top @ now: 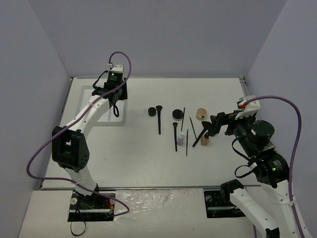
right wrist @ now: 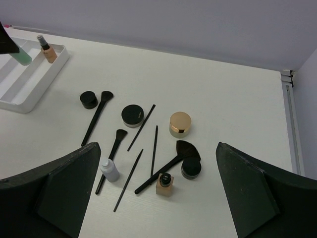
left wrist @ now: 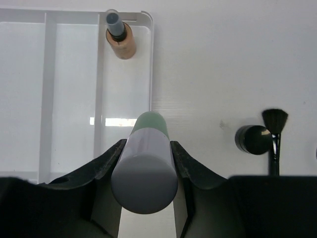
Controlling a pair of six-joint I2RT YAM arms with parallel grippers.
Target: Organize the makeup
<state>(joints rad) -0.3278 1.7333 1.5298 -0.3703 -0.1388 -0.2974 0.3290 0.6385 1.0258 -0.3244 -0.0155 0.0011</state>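
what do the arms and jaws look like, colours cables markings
The left arm and right arm are white tubular links joined by bulky black joint housings. A purple cable loops along each. A green light glows on a black housing of each, and a red-marked white module sits at the wrist. The jaws are matte black, broad and curved.

A lilac-capped green bottle [left wrist: 147, 163] hangs gripped. A tan bottle [left wrist: 122, 43] stands in the white tray [left wrist: 150, 64]; black brushes [right wrist: 96, 119], jars [right wrist: 132, 115] lie scattered.
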